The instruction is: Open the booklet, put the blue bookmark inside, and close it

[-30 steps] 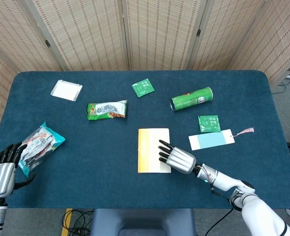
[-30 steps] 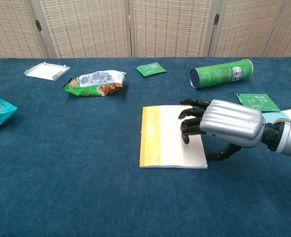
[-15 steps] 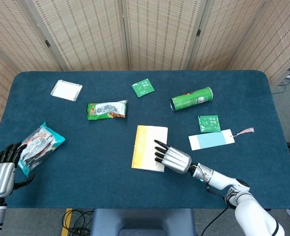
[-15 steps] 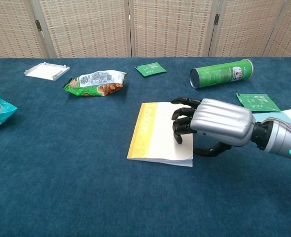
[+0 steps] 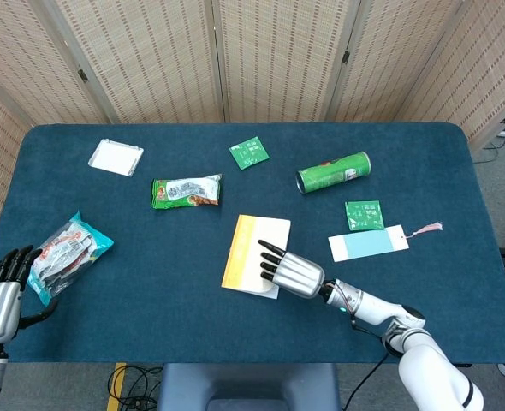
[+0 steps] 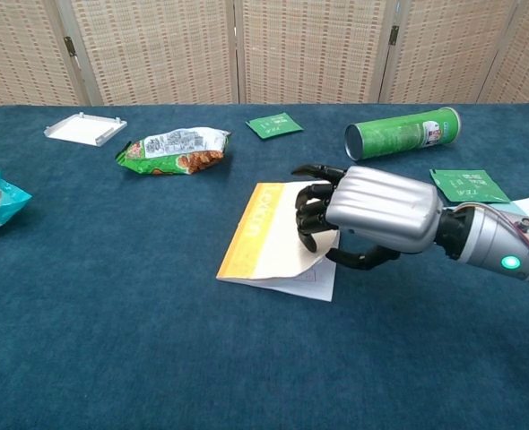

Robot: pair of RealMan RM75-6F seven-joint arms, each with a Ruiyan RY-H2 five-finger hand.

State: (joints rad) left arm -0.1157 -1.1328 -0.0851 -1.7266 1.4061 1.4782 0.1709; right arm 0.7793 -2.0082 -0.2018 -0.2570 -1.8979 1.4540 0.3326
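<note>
The booklet [image 5: 251, 253], white with a yellow spine strip, lies skewed at the table's middle; in the chest view the booklet [image 6: 264, 235] shows its right cover edge raised off a white page beneath. My right hand [image 5: 290, 272] rests its fingers on the cover, and in the chest view the right hand [image 6: 372, 210] has its thumb curled under that edge, pinching it. The blue bookmark [image 5: 368, 243] with a pink tassel lies flat to the right of the booklet, untouched. My left hand [image 5: 0, 295] sits at the near left corner, fingers apart, holding nothing.
A green can [image 5: 333, 172] lies on its side behind the bookmark, with a green packet [image 5: 364, 215] between them. Another green packet [image 5: 249, 152], a green snack bag [image 5: 187, 190] and a white tray [image 5: 115, 157] lie further back. A snack bag [image 5: 64, 255] lies beside my left hand.
My right hand has moved left across the booklet, sliding and turning it to the left, and the cover's right edge has lifted. The left hand has barely moved.
</note>
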